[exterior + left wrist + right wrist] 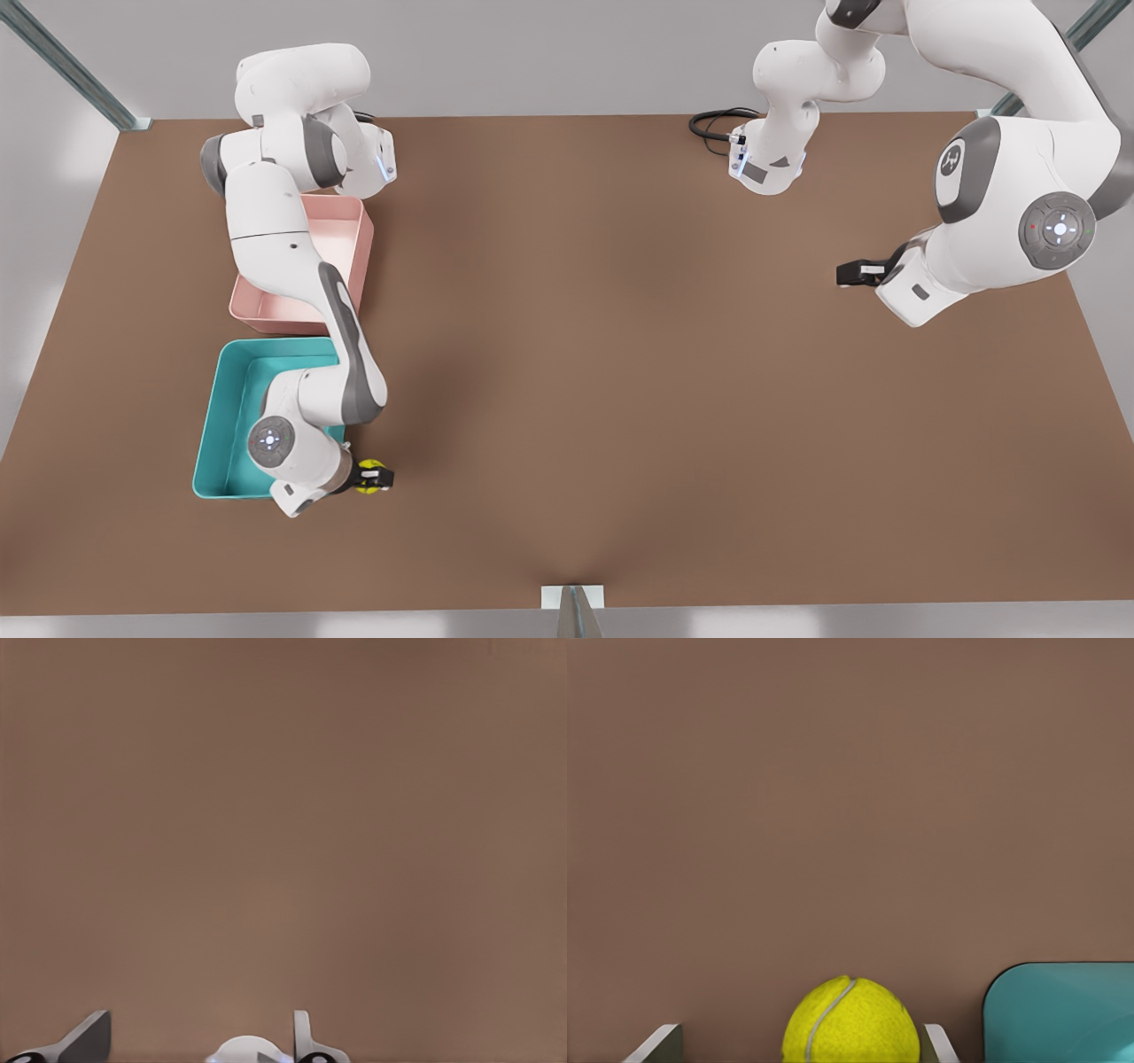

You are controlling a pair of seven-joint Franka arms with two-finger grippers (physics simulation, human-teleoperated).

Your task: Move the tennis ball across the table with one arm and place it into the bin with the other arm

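2 white arms, grey joints

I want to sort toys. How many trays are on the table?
2: a pink tray near the back on the front view's left, and a teal bin just in front of it, both partly under an arm.

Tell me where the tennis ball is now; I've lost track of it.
In the front view's lower left, the tennis ball sits between the right gripper fingers, just off the teal bin near corner, over the table.
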